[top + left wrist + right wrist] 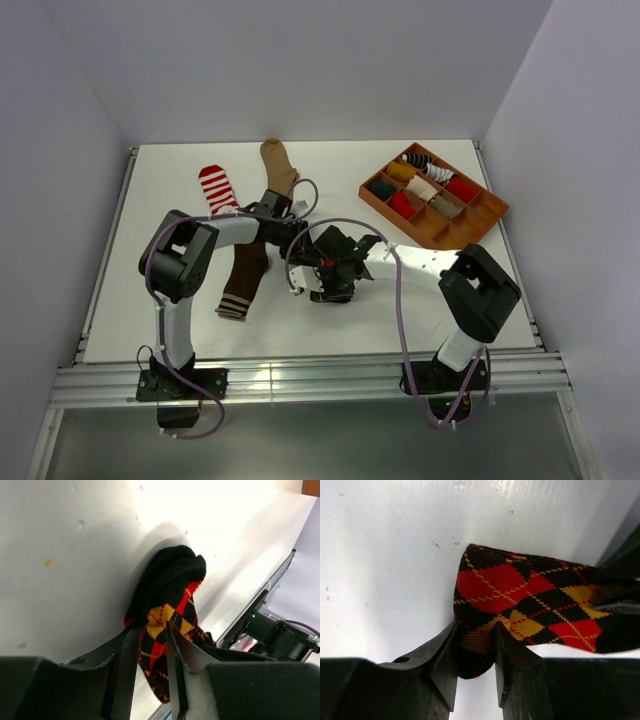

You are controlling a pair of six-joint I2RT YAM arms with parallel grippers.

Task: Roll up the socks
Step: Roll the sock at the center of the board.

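In the left wrist view, the left gripper (152,630) has its fingers part open around the diamond-patterned end of the argyle sock (167,587). The sock's black toe bunches into a fold above them at mid-frame. In the right wrist view, the right gripper (476,632) is clamped on the lower left edge of the same sock, and the fabric stretches off to the right of the frame. That hold looks thin (only an edge sits between the fingers). I judge the fabric could slide out if the arms pull apart or twist unevenly, and the loose fold could spring open instead of rolling. From above, the sock sits mostly hidden under the two wrists at the centre of the white table (400,320). Just left lies the dark brown sock (246,272), and farther up are the red-and-white striped sock (217,188) and the tan sock (279,165). At upper right is a wooden tray (487,212) of rolled socks. Plain pale walls (300,60) enclose it all.
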